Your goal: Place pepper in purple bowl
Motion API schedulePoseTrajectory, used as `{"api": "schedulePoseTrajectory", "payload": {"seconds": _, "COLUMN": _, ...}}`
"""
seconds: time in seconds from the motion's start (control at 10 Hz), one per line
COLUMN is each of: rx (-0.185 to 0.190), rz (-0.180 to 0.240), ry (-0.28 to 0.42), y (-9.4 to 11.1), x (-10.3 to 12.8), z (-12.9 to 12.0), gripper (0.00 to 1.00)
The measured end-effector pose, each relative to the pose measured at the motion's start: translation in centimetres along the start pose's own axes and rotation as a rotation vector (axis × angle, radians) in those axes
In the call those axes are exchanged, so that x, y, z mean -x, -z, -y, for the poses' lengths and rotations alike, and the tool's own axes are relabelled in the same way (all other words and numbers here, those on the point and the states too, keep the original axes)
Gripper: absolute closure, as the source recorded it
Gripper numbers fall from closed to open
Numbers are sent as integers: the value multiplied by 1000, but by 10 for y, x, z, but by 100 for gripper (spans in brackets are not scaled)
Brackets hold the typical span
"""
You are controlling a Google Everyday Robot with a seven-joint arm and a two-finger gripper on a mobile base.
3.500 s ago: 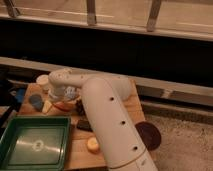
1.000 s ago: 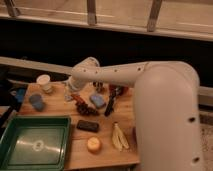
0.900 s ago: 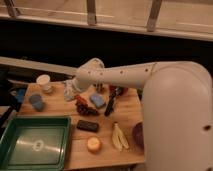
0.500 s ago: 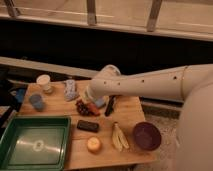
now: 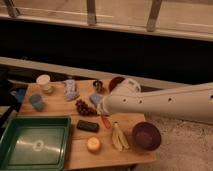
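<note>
The pepper [image 5: 106,121] is a small orange-red sliver held in the gripper above the wooden table [image 5: 60,107], just below the end of my white arm. The gripper [image 5: 103,109] is at the arm's left tip, right above the pepper and beside a blue object [image 5: 95,98]; most of it is hidden by the arm. The purple bowl [image 5: 146,135] sits empty at the table's front right, to the right of the pepper. A pale banana peel [image 5: 118,136] lies between the pepper and the bowl.
A green tray [image 5: 35,145] fills the front left. Dark grapes [image 5: 86,108], a black block [image 5: 87,126], a yellow-orange round item [image 5: 93,144], a clear bottle [image 5: 71,90], a white cup [image 5: 44,82], a blue cup [image 5: 36,101] and a red bowl [image 5: 116,82] are spread over the table.
The arm has swung to the right and now reaches in from the right side. Its tip has moved up and toward the table's middle, holding the pepper. The purple bowl is now uncovered.
</note>
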Motion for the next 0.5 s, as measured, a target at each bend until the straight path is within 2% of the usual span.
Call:
{"api": "schedulePoseTrajectory", "payload": {"seconds": 0.3, "rx": 2, "rz": -2, "ry": 2, "y": -1, "x": 0, "z": -2, "gripper": 100}}
{"api": "schedulePoseTrajectory", "payload": {"seconds": 0.5, "rx": -21, "rz": 13, "ry": -20, "y": 4, "x": 3, "z": 3, "gripper": 100}}
